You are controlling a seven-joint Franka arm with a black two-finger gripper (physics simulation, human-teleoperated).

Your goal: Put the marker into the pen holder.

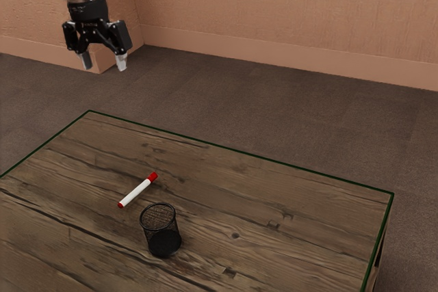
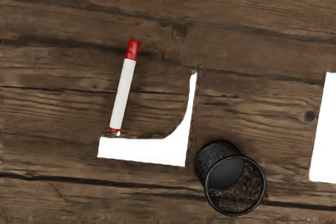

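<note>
As the black gripper [image 1: 104,61] hung high, two fingers apart, one slim white marker [image 1: 138,193] with red ends lay on the grained wooden table [image 1: 308,196]! Near its smaller end stood one round, black wire-mesh pen holder [image 1: 161,230], upright, the marker outside it. Around them, bare grained wood!

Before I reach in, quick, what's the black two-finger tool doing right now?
Black two-finger tool: open, fingers apart, holding nothing, raised above table height.
</note>
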